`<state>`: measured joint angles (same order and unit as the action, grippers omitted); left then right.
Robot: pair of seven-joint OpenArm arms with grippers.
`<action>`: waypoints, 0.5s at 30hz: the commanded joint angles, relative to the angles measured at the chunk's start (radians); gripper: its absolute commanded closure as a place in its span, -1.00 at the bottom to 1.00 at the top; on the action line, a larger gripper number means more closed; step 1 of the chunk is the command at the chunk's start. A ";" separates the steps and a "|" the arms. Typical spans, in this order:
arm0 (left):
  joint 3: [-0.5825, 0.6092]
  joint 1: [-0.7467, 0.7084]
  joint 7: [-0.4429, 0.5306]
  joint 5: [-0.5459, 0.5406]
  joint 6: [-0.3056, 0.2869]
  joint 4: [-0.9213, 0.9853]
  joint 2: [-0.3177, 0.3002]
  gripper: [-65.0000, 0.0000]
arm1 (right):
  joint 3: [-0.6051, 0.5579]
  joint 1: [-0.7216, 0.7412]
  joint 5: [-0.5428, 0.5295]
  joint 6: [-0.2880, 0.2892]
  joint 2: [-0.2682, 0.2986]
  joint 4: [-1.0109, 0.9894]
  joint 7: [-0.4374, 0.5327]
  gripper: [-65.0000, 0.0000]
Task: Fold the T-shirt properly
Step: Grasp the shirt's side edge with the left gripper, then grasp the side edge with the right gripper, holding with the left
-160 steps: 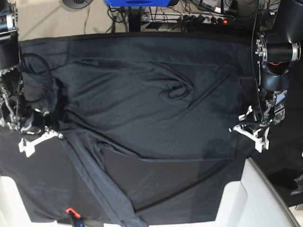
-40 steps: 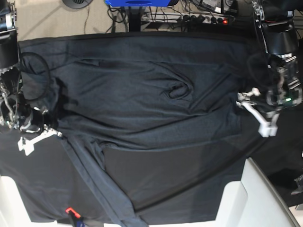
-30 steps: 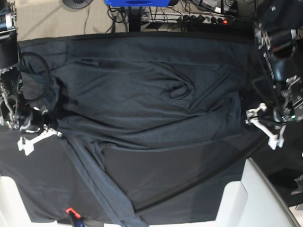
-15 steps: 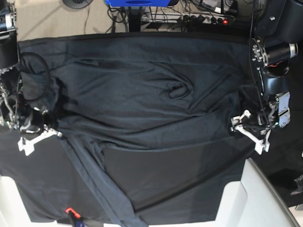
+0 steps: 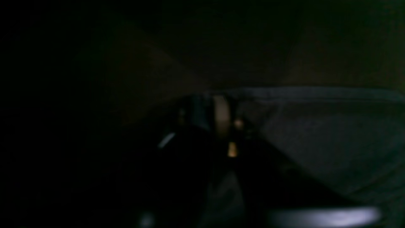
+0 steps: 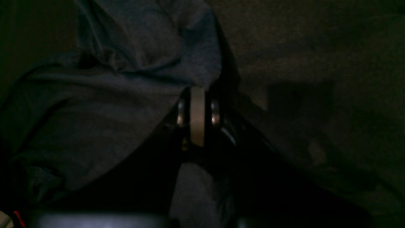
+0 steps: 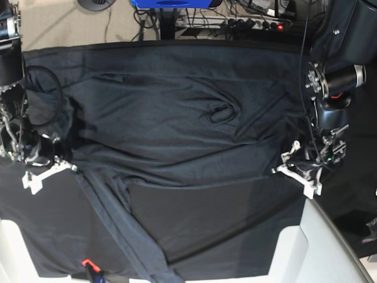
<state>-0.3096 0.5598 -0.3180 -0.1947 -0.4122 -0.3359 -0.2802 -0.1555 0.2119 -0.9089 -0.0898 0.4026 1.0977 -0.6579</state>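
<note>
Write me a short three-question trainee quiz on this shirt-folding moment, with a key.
1. True or false: the T-shirt is already folded into a neat rectangle.
2. Which pincer sits at the shirt's edge on the base view's right side? A) left pincer B) right pincer
3. Fill in: in the right wrist view, the shut fingers pinch a bunched fold of the ____.

Key:
1. False; it lies spread and wrinkled across the table cloth, one long sleeve trailing toward the near edge.
2. A.
3. T-shirt.
</note>
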 commanded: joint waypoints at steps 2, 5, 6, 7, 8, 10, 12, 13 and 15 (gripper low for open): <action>0.005 0.021 0.007 -0.002 0.023 -0.018 -0.014 1.00 | 0.006 0.022 -0.005 0.006 0.019 0.014 0.013 1.00; 0.007 0.021 0.009 -0.002 0.085 -0.058 -0.014 1.00 | 0.006 0.022 -0.005 0.006 0.019 0.014 0.014 1.00; 0.007 0.021 0.004 -0.001 0.086 -0.073 -0.014 1.00 | 0.006 0.024 -0.005 0.006 0.019 0.014 0.014 1.00; 0.007 0.021 0.004 -0.001 0.086 -0.090 -0.014 1.00 | 0.006 0.025 -0.005 0.006 0.019 0.014 0.014 1.00; 0.007 0.021 0.003 -0.001 0.086 -0.110 -0.015 1.00 | 0.006 0.027 -0.003 0.006 0.019 0.014 0.016 1.00; 0.007 0.021 0.000 -0.001 0.086 -0.144 -0.015 1.00 | 0.006 0.033 0.029 0.006 0.019 0.015 0.016 1.00; 0.007 0.021 -0.030 -0.001 0.085 -0.171 -0.020 1.00 | 0.006 0.047 0.107 0.006 0.012 0.014 0.016 1.00; 0.007 0.021 -0.045 -0.001 0.085 -0.190 -0.024 1.00 | 0.009 0.048 0.153 0.006 0.009 0.014 0.016 1.00; 0.007 0.021 -0.056 -0.001 0.085 -0.219 -0.026 1.00 | 0.012 0.056 0.221 0.006 -0.001 0.017 0.016 1.00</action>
<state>-0.3031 0.5488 -0.3935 -0.1867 -0.3252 -0.5335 -0.2886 -0.1524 0.2428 -0.6853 -0.0868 0.3923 1.0977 -0.6567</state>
